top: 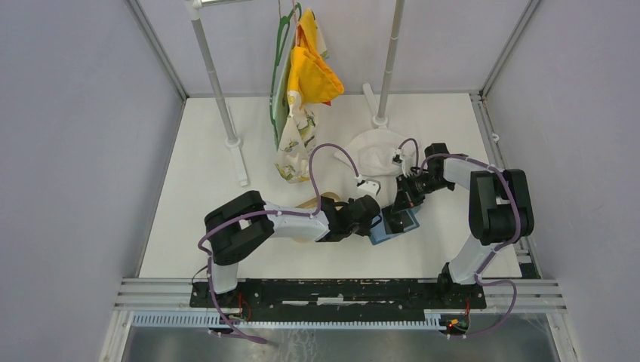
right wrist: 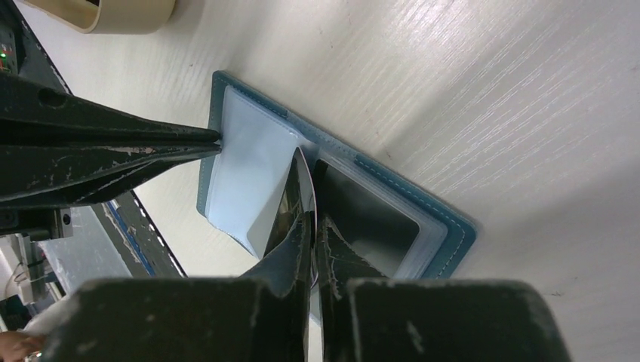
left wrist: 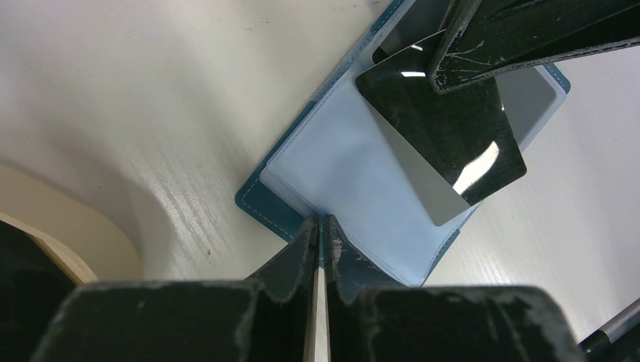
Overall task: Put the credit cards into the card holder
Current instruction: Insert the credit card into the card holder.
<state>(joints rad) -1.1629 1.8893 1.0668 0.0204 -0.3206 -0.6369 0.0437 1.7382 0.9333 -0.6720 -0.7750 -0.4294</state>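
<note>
The blue card holder [left wrist: 340,173] lies open on the white table, its clear sleeves facing up. My left gripper [left wrist: 322,222] is shut on the holder's near edge, pinning it. My right gripper [right wrist: 311,219] is shut on a black credit card [left wrist: 445,136], held tilted over the holder with its lower corner against the light sleeve. In the right wrist view this credit card [right wrist: 298,188] shows almost edge-on. A second dark card [right wrist: 370,219] sits inside the clear pocket of the holder's other half. From above, both grippers meet over the card holder [top: 392,225].
The tan tray [top: 309,204] lies just left of the holder, under my left arm. A white cloth [top: 377,154] sits behind the grippers. Yellow and patterned cloths [top: 306,83] hang from a rack on two poles [top: 219,83] at the back.
</note>
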